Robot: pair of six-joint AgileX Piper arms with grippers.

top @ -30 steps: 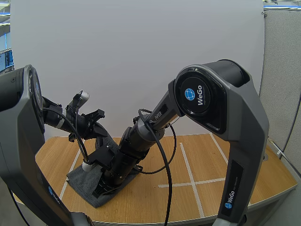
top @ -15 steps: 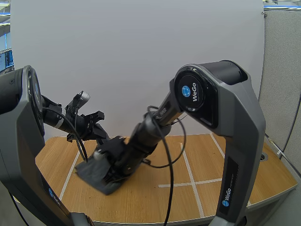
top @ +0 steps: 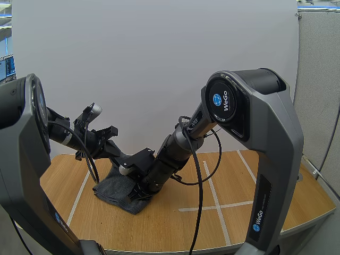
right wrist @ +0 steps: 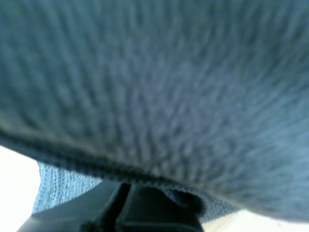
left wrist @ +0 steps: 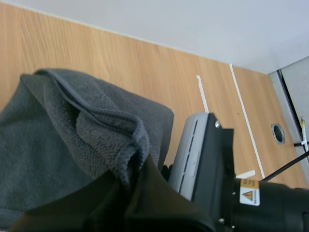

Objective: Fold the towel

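Setting: robotics lab test bench. Wooden table (top: 244, 212) is marked into zones with white tape (top: 211, 187). Plain white screen (top: 159, 64) stands at 12 o'clock, grey office partition (top: 319, 85) at 3 o'clock. Cable hole (left wrist: 278, 134) in the tabletop. Branded robot arm (top: 265, 159) over the table.

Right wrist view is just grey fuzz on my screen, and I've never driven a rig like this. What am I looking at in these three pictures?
You are driving two robot arms over a wooden table. The high view looks from behind and above them: the left arm stands at its left, the right arm at its right. Each wrist view comes from a camera riding on that arm. A dark grey towel lies bunched on the table. The grey fuzz is that towel, draped close over the right gripper, whose fingers appear to pinch its edge. The left gripper appears to pinch a raised fold of it.
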